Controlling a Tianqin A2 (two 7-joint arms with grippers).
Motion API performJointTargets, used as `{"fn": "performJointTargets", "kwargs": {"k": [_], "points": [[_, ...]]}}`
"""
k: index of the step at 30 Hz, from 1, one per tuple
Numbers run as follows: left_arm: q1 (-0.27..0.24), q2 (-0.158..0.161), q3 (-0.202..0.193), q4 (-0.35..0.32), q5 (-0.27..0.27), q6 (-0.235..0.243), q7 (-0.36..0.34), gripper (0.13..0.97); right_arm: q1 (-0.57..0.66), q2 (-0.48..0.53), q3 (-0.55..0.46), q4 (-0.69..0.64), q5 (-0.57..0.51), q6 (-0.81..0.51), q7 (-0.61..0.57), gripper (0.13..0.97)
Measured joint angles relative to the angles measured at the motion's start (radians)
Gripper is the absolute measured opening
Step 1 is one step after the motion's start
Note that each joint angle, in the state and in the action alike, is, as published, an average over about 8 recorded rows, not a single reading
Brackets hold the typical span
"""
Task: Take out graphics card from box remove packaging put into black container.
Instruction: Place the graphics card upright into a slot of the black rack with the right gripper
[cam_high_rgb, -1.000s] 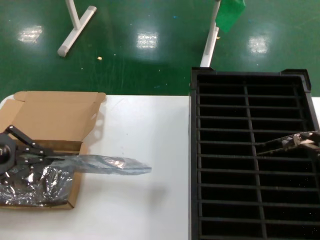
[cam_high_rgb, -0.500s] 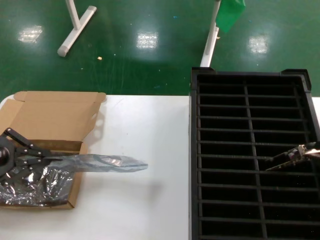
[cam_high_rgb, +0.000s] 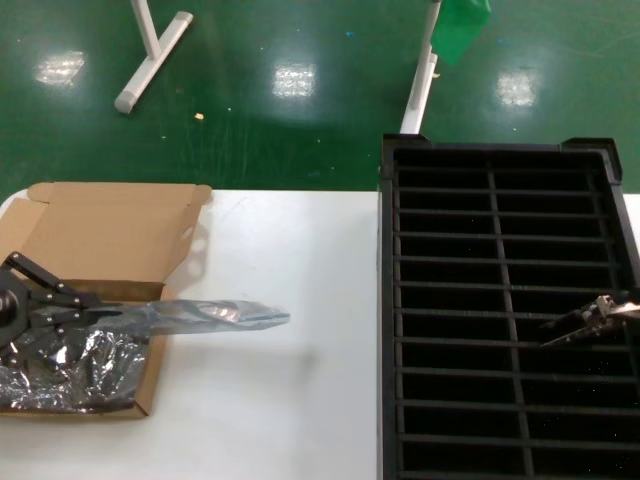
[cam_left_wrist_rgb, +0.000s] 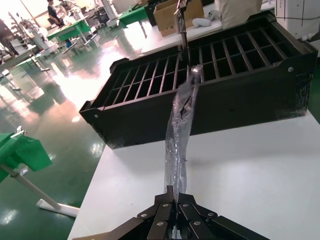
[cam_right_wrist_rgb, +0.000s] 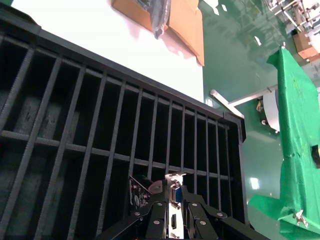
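With the right gripper clamped on the graphics card at the black container's right edge, lower it edge-first into 1 slot, while the left gripper pinches the empty packaging at lower left.

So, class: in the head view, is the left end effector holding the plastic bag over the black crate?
No: the left end effector holds the plastic bag out over the white table, beside the cardboard box, apart from the black crate.
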Motion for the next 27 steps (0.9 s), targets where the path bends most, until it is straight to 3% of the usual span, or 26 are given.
{"fn": "performJointTargets", "kwargs": {"k": [15,27], "points": [[-0.012,0.022,-0.012,0.067,0.024,0.0,0.017,0.142,0.153,-0.044,-0.112,0.0,-0.137,-0.061,0.107,0.181],[-0.011,0.038,-0.061,0.1,0.076,0.0,0.02,0.142,0.129,-0.094,-0.117,0.0,-0.215,-0.058,0.143,0.181]]}}
